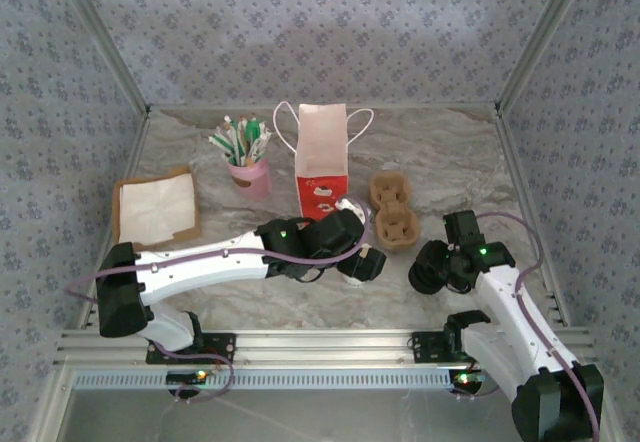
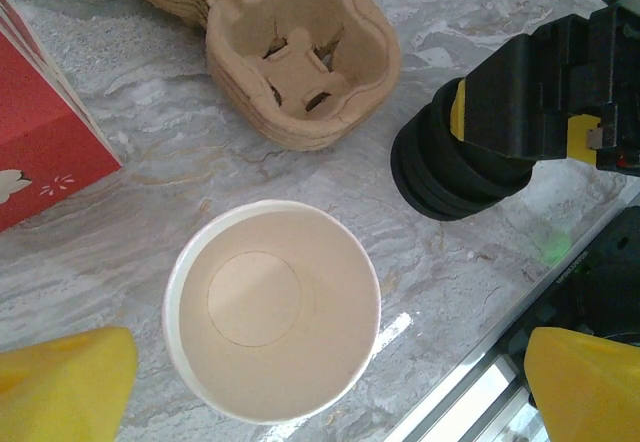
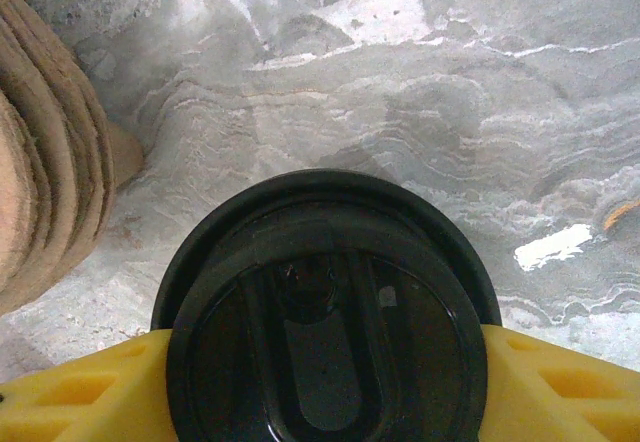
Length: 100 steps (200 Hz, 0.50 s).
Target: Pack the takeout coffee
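A lidless white paper cup (image 2: 272,307) stands upright on the marble table. My left gripper (image 2: 322,377) is open above it, with the yellow fingers (image 2: 62,387) wide on both sides and not touching it. My right gripper (image 3: 320,387) is shut on the top black lid (image 3: 325,307) of a small stack of black lids (image 2: 445,167), and both yellow pads (image 3: 80,397) press its rim. In the top view the left gripper (image 1: 362,262) and right gripper (image 1: 432,267) sit side by side near the front. The takeout coffee as a lidded cup is out of view.
A stack of brown pulp cup carriers (image 1: 393,207) lies just behind the two grippers. A red-and-white paper bag (image 1: 322,162) stands open behind the left gripper. A pink cup of utensils (image 1: 250,162) and a cardboard tray of napkins (image 1: 155,210) are at the back left.
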{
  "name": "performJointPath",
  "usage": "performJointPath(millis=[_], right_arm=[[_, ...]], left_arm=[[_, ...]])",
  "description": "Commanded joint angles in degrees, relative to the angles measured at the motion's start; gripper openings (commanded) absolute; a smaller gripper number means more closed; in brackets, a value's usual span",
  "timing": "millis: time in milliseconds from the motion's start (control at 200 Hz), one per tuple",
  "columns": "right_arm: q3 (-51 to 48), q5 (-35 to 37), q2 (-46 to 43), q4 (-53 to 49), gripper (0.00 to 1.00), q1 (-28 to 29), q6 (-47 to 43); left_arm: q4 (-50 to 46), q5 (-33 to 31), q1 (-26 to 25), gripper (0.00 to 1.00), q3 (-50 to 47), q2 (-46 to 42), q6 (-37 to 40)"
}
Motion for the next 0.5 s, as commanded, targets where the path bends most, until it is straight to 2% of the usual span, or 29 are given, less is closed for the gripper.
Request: performJointPath(millis=[0,495], right_arm=[[1.20,0.97,-0.99,-2.14,0.68,-0.06,-0.09],[3.09,1.76,-2.21,-4.34,0.69,0.47,0.81]], left_arm=[[1.20,0.02,0.22,0.99,-0.18,-0.70,-0.12],[1.42,-0.12,0.31,0.99,-0.51,-1.00,-0.18]])
